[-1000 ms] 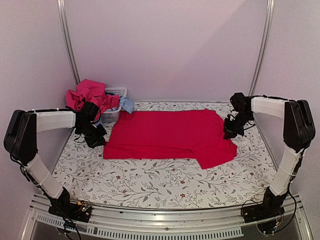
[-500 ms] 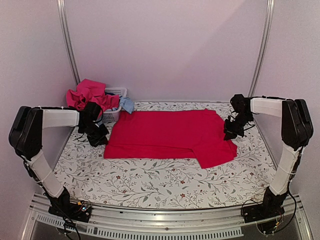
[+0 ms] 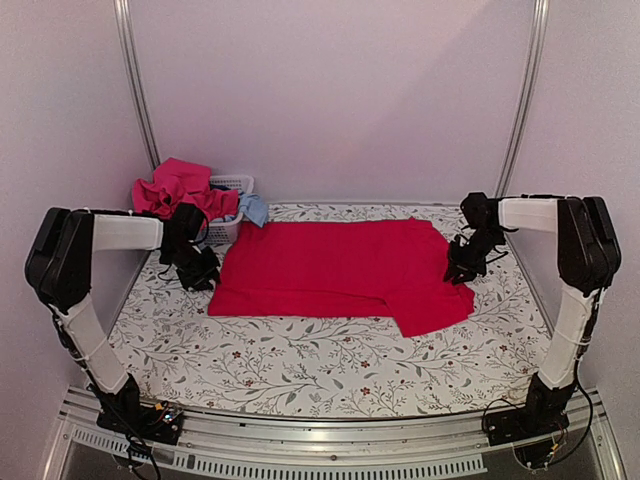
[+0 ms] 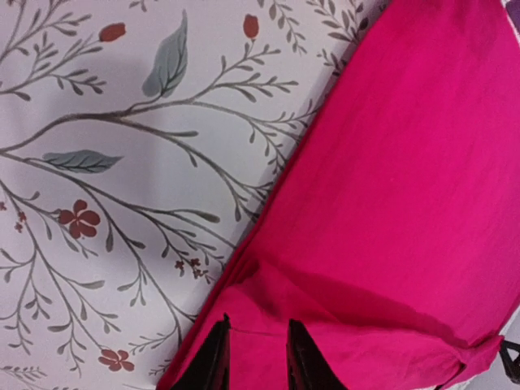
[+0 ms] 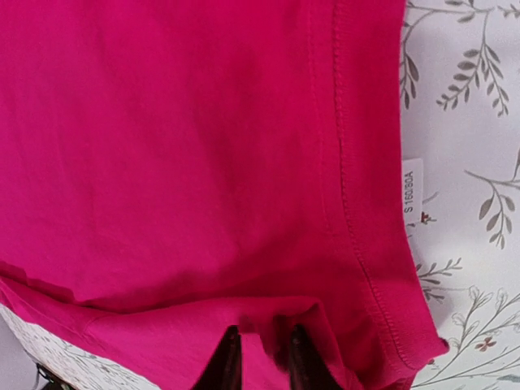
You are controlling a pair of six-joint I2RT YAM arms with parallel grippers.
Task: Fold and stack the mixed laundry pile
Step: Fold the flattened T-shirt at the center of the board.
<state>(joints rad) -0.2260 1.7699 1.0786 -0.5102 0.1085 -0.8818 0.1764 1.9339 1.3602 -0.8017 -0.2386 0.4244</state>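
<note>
Red shirt (image 3: 340,265) lies spread flat mid-table (image 3: 330,365), with the left gripper (image 3: 205,272) down on its 9 o'clock edge and the right gripper (image 3: 460,270) on its 3 o'clock edge. In each wrist view I see the jaws narrowly parted over the fabric, so I log both as slightly open. The other laundry, pink pieces (image 3: 180,190) and a light blue cloth (image 3: 254,208), sits heaped in and over the white basket (image 3: 232,183) at the table's 10 o'clock corner.
</note>
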